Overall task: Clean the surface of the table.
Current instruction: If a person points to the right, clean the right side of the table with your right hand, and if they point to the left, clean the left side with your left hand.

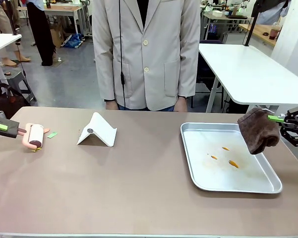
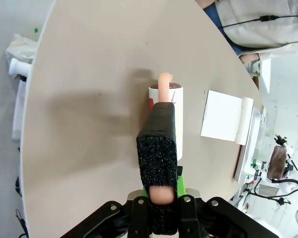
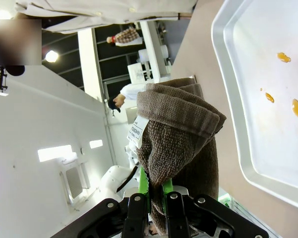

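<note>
Left gripper (image 2: 159,198) clenched on the peach-coloured handle (image 2: 158,144) of a lint roller (image 1: 33,135), which rests on the surface (image 1: 139,183) just ahead of it; right gripper (image 3: 153,189) clamped on a brown towel (image 1: 259,131), hanging above the tray (image 1: 187,148) rim. Surface judged rigid, smooth, immovable; no hold to take, worked through held tools. Surface edges lie near each gripper; broad open room between them, bar a white stand (image 1: 96,130) and the tray.
</note>
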You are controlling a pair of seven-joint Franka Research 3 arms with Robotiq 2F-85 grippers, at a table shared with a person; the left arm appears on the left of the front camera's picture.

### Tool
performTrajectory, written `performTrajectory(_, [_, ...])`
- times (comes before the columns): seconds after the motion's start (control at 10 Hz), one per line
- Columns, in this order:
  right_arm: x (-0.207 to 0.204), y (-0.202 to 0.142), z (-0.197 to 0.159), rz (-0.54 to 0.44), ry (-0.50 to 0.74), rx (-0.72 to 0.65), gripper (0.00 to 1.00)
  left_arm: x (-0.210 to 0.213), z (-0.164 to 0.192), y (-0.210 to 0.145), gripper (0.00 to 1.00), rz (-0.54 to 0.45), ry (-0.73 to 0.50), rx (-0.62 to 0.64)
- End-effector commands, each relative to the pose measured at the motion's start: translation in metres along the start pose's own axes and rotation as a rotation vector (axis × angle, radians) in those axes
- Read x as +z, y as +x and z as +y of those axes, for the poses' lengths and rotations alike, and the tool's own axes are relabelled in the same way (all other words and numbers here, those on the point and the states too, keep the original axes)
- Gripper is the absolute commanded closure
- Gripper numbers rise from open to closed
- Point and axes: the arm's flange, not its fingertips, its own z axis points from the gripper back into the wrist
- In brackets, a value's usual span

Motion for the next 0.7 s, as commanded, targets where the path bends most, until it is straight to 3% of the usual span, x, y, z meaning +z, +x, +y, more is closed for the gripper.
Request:
performTrajectory(0.0, [0.002, 0.0, 0.003, -0.001, 0.01, 0.004, 1.0, -0.022, -0.003, -0.013, 1.0, 0.016, 0.044, 0.008])
performTrajectory(0.6, [0.002, 0.0, 0.003, -0.001, 0.01, 0.004, 1.0, -0.067, -0.034, -0.021, 1.0, 0.104, 0.055, -0.068])
